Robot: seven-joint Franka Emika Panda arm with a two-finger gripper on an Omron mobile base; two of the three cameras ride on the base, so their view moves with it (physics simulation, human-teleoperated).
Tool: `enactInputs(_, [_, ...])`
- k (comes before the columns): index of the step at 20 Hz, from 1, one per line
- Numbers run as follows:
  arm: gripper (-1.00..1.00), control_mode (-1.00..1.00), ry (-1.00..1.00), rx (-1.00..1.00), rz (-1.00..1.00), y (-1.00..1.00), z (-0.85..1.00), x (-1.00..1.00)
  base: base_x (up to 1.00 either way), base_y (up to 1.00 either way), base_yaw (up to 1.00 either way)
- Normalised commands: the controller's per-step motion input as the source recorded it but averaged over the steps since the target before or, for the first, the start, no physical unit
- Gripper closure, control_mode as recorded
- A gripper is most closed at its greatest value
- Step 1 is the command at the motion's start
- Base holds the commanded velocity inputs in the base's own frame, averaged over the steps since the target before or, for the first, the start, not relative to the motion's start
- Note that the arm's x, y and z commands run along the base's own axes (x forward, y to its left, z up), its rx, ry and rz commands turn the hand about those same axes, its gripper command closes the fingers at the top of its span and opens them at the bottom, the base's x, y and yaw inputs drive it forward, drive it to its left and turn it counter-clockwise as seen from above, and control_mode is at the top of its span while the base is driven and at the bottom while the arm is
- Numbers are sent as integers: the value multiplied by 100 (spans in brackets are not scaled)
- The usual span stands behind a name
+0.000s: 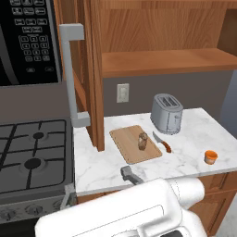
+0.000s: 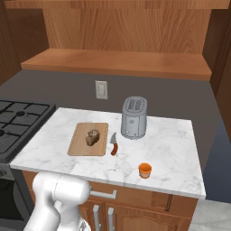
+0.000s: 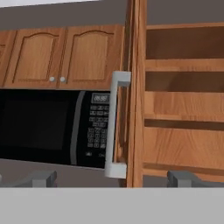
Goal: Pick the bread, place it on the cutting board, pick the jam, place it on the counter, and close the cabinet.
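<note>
- Two of three jobs look done to us: the bread (image 1: 142, 140) sits on the cutting board (image 1: 127, 143), and the jam (image 1: 210, 157) stands on the counter (image 1: 194, 134) near its front edge, well apart from the board.
- Left to do, by our reckoning: close the cabinet (image 3: 183, 105), whose door (image 1: 95, 69) stands edge-on to us, bar handle (image 3: 114, 124) facing out beside the microwave (image 3: 48, 127).
- We see the gripper (image 3: 113, 179) spread wide, gripping nothing, aimed at that handle from the hand view.
- Around us: a toaster (image 1: 166, 113) behind the board, a knife (image 1: 162, 142) just beside it, a wall outlet (image 1: 122, 93), a stove (image 1: 32, 152) to the left.
- Nothing seems to block the door's swing; its shelves look bare.
</note>
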Motion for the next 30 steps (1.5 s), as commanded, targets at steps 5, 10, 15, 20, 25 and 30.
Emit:
enactInputs(5, [-100,-100,-5,0,-3,16,-3,41,0,0,0])
enactInputs(10, [-100,-100,-5,0,-2,20,0,44,0,0,0])
enactInputs(15, [-100,-100,-3,0,-3,13,0,34,0,0,0])
enactInputs(20, [-100,-100,-1,0,-5,5,-1,31,0,0,0])
enactInputs(25, [-100,-100,0,0,-6,5,0,22,0,0,0])
enactInputs(30, [-100,-100,-1,0,-6,5,0,19,0,0,0])
